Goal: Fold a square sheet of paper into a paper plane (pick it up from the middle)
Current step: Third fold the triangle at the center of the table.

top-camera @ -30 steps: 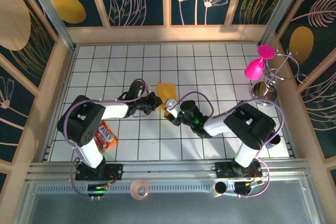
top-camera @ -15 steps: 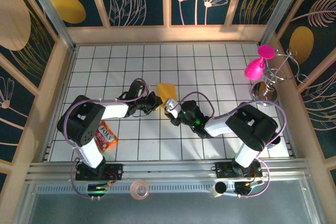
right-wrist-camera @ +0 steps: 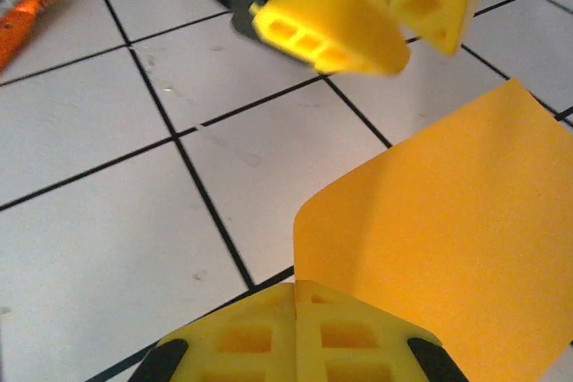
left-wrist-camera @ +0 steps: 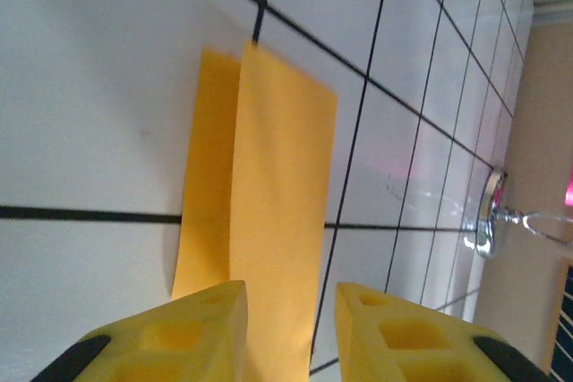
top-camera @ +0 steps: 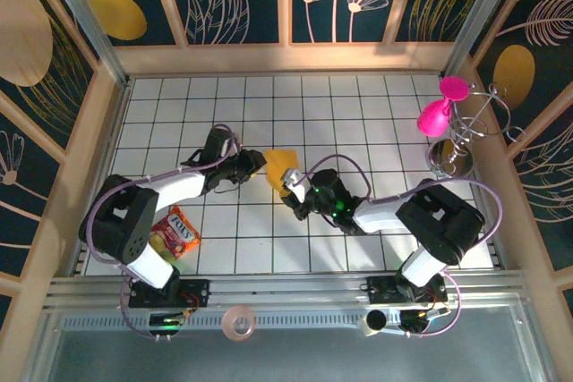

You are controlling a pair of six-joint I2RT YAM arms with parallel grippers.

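The right tool [right-wrist-camera: 295,300] was clamped shut on the edge of a thin orange-yellow paper sheet [right-wrist-camera: 448,239]. The left tool [left-wrist-camera: 291,301] stood partly open clear of the sheet.

Tiled table [top-camera: 376,105], snack packet [top-camera: 179,232], perhaps folded paper [top-camera: 276,167] atop.

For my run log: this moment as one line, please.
left gripper: open, clear of paper sheet | right gripper: shut on paper sheet | paper sheet: folded over
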